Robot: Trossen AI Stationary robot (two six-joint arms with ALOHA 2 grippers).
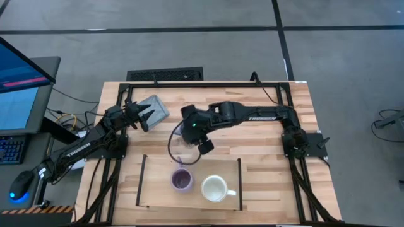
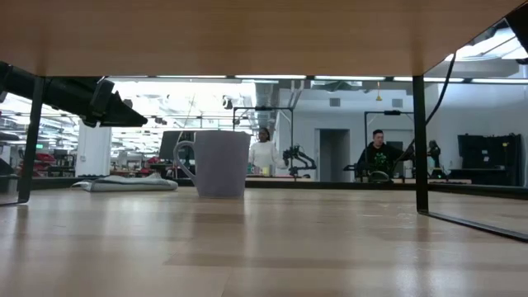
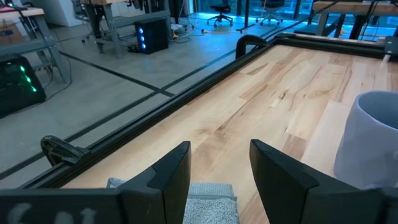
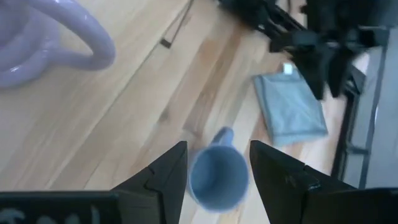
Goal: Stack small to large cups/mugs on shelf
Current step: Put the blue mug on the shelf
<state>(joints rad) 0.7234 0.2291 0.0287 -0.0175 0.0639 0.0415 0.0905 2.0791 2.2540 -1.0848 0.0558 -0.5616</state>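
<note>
The lilac mug and the white mug stand upright side by side on the shelf. The small blue mug stands upright on the table just beyond the shelf's far edge, with its handle toward the far left. The low view and the left wrist view show it too. My right gripper hangs open high above the blue mug, slanting down, touching nothing. My left gripper waits open at the far left, above the grey pad.
A flat grey pad lies at the table's far left, under my left fingers. A cable loop hangs from my right arm near the blue mug. The table's black frame runs along its far edge. People stand in the room behind.
</note>
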